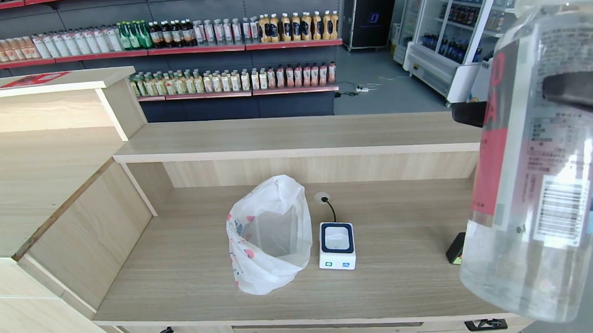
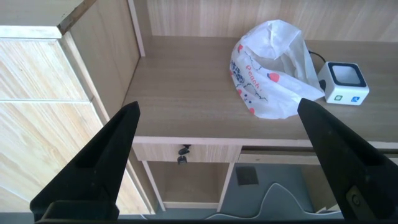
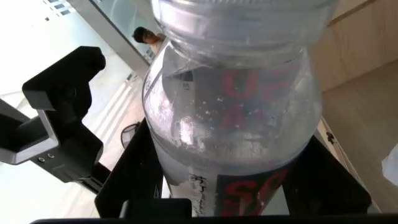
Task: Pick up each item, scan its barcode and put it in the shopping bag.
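Bright, even light; faint shadows

Clear bottle (image 1: pixel 533 178) with red label, white bag (image 1: pixel 269 236) dotted red and blue, white scanner (image 1: pixel 336 245) topped navy

Only "Peach" on the bag is clear enough to read. The bottle (image 1: pixel 533 178) carries a label with big red letters, lines of print too small to tell, and a barcode (image 1: pixel 560 207). The bag (image 1: pixel 267 236) has red print and dots. The scanner (image 1: pixel 336 245) shows two small icons. A red sign (image 1: pixel 34 79) lies on the raised ledge, unreadable.
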Motion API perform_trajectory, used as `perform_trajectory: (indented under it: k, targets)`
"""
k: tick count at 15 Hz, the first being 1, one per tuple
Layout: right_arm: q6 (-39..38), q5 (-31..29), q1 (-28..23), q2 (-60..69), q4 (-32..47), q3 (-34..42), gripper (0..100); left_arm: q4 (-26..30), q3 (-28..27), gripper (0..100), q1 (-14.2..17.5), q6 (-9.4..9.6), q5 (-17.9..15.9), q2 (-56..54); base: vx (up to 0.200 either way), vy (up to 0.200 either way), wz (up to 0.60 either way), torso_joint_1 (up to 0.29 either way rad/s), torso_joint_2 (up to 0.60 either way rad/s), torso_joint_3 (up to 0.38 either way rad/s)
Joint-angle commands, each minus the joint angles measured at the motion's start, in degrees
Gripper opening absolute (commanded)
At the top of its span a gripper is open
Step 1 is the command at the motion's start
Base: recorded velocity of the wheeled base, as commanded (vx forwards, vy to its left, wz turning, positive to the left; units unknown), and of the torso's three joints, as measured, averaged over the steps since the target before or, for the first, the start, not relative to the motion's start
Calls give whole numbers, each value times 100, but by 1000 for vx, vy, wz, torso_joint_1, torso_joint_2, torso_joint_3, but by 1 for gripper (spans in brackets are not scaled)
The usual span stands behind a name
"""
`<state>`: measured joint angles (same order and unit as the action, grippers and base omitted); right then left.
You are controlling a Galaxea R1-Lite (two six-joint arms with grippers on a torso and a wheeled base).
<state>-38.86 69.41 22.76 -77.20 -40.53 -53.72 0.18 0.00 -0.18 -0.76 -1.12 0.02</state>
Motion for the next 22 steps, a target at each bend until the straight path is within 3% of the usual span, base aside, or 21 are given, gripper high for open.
perform_trajectory:
  k: [1, 12, 22]
  targets:
    - [19, 2, 27, -93, -7, 73, 0, -1, 0, 100, 1, -4, -2, 6, 0, 0, 0, 0, 0, 0]
    - [2, 72, 352, -489, 2, -349, 0, -1, 0, 100, 1, -4, -2, 6, 0, 0, 0, 0, 0, 0]
    - [-7, 64, 246, -471, 2, -411, 0, -1, 0, 100, 1, -4, -2, 6, 0, 0, 0, 0, 0, 0]
